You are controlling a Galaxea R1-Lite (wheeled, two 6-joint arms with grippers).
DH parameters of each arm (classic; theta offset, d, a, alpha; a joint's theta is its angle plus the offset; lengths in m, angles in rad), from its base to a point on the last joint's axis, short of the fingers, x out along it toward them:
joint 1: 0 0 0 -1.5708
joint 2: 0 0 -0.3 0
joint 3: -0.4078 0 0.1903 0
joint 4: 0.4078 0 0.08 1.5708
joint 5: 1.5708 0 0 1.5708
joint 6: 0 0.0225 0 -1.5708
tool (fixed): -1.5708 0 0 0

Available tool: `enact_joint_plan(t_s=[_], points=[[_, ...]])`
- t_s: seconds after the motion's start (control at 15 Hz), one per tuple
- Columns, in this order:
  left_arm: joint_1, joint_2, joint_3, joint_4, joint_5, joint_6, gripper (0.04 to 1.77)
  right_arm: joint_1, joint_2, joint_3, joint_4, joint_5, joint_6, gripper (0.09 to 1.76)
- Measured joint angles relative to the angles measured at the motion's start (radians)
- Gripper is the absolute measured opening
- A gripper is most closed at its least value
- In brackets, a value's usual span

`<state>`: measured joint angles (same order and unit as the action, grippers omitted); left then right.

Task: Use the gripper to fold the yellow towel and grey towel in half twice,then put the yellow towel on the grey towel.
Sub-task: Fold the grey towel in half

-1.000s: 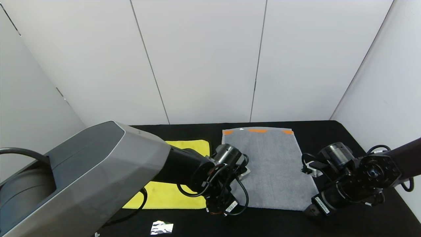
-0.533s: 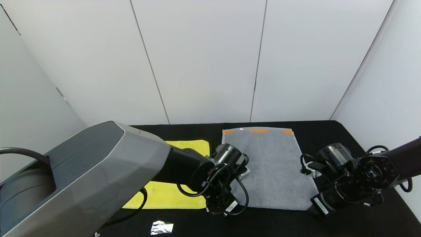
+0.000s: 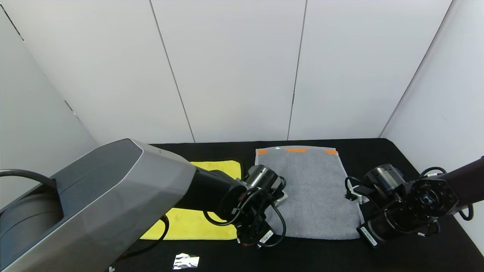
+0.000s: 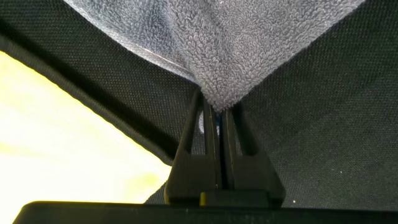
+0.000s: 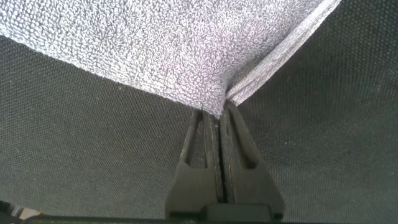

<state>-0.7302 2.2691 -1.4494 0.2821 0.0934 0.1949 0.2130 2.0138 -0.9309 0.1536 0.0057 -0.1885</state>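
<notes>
**Both claws pinch the near corners of the grey towel**

The left claw is clamped tight on one near corner of the grey towel; its wrist view shows the terry cloth drawn to a point between the two closed fingers. The right claw does the same at the other near corner, the cloth bunched into a small peak where the fingers meet. Holding both corners of the same short edge at once looks like the setup for the first fold: I judge the near edge is to be lifted and carried toward the far edge of the counter, so the cloth doubles evenly without skewing.

Outward from the grips, the grey towel lies flat and spread out in the middle-right of the counter, its long sides running from the near edge toward the back. Orange stripes mark its far end, with a paler border along the sides. The weave is a looped, mid-grey terry, limp enough to drape from the pinches.

The yellow towel lies flat just beside it on the left part of the counter, partly hidden by the left arm, not yet folded. A small crumpled shiny scrap sits near the counter's front edge.
</notes>
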Motion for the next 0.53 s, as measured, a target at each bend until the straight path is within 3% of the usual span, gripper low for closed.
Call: enact_joint_plan(t_s=[0.27,0.53], points=[[-0.001,-0.016,0.011,0.001,-0.001,-0.001,0.13,0.000,-0.028,0.006,0.007,0.004,0.004,0.14],[-0.009,-0.051,0.058,0.004,-0.003,-0.001,0.13,0.014,-0.073,0.011,0.097,0.014,0.002,0.14]])
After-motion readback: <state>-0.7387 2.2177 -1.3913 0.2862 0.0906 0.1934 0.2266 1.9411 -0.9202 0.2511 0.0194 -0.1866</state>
